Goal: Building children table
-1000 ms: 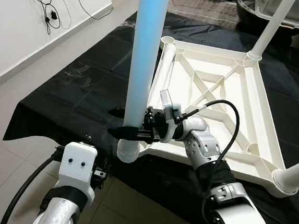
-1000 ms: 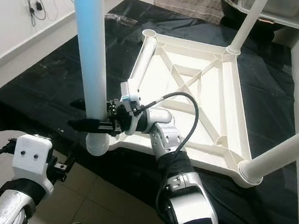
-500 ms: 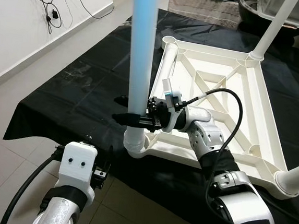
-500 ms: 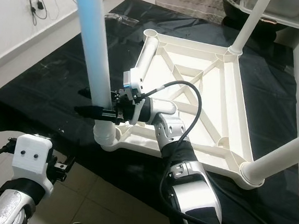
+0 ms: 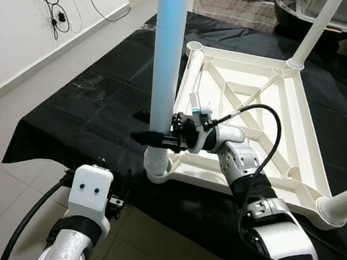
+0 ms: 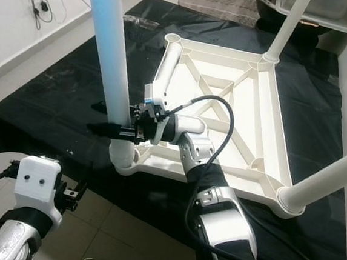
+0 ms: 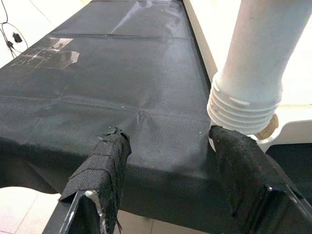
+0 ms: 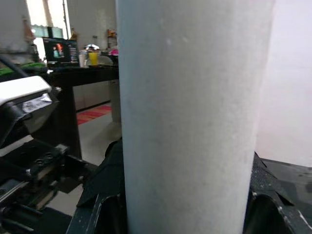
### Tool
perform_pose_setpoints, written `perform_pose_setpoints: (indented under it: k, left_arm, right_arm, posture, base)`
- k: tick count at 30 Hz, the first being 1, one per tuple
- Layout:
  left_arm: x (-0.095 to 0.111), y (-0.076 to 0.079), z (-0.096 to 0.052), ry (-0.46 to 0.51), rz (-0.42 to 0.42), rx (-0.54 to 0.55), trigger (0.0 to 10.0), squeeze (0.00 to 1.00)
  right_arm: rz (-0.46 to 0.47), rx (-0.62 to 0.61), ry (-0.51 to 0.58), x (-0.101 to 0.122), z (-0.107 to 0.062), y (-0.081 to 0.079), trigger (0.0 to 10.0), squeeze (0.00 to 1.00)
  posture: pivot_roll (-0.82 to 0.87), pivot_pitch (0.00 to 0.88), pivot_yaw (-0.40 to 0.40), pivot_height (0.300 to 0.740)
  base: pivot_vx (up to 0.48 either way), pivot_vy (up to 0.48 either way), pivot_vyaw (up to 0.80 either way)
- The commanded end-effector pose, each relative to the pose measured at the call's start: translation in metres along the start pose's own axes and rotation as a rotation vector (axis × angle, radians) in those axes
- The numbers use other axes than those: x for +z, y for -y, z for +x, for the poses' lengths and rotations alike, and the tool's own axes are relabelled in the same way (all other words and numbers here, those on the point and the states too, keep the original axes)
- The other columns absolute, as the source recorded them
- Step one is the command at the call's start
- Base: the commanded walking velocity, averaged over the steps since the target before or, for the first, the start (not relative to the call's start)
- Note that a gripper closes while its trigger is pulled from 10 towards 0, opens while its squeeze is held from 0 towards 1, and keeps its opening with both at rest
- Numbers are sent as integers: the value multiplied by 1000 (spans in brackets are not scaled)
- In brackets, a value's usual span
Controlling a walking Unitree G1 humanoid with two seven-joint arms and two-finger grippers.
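A: Nearest the camera, what is there?

B: The left hand (image 7: 165, 180), low at the near edge of the black cloth (image 5: 91, 98). Its fingers (image 7: 100, 168) are spread wide with nothing between them; in its wrist view one finger sits right by the threaded end of the leg, though I cannot tell whether it touches

A: And the leg?

B: The white table leg (image 5: 167, 62) stands upright, its threaded end at the near-left corner socket (image 5: 156, 172) of the upturned table frame (image 5: 254, 107). How far it is screwed in I cannot tell

A: Who has hold of it?

B: The right hand (image 5: 155, 128). It reaches in over the frame's near rail and its black fingers are clamped on either side of the leg, just above the socket. The wrist view there shows the leg (image 8: 190, 117) pressed between the two pads

A: Beyond the socket?

B: The frame lies flat on the cloth, ribs up. A second leg (image 5: 314, 34) rises from the far-right corner, a third (image 5: 344, 204) from the near-right corner, and another white tube (image 5: 189, 78) lies along the frame's left rail. Left of the cloth, black cables (image 5: 54, 4) hang on the white wall
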State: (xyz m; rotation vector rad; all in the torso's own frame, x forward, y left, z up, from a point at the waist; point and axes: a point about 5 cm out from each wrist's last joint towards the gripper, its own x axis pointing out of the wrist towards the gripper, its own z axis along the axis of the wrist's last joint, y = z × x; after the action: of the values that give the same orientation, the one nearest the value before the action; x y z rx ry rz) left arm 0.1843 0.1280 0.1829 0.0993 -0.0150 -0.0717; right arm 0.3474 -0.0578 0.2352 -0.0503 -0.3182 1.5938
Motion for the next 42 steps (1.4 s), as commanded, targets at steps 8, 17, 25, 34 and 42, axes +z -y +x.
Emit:
perform_pose_setpoints:
  k: [8, 17, 25, 34, 42]
  left_arm:
    - [1, 0, -3, -1, 8, 1, 10000, 0]
    - [2, -1, -3, -1, 10, 4, 10000, 0]
    - [1, -1, -2, 0, 11, 3, 10000, 0]
    - [1, -1, -2, -1, 12, 5, 10000, 0]
    - [2, -2, 4, 17, 15, 8, 10000, 0]
  right_arm:
    - [68, -43, -80, -22, -4, -2, 10000, 0]
    - [119, 59, -83, -26, -15, -12, 10000, 0]
    - [109, 56, -104, -28, -16, -11, 10000, 0]
    - [127, 77, -105, -30, -15, -15, 10000, 0]
    - [123, -302, -187, -56, -12, -15, 10000, 0]
  posture:
    - [173, 217, -88, 740]
    - [172, 223, -87, 740]
    - [172, 223, -86, 740]
    - [171, 226, -88, 740]
    - [157, 196, -87, 740]
  base:
    - [0, 0, 0]
    - [0, 0, 0]
    - [0, 0, 0]
    - [0, 0, 0]
    - [0, 0, 0]
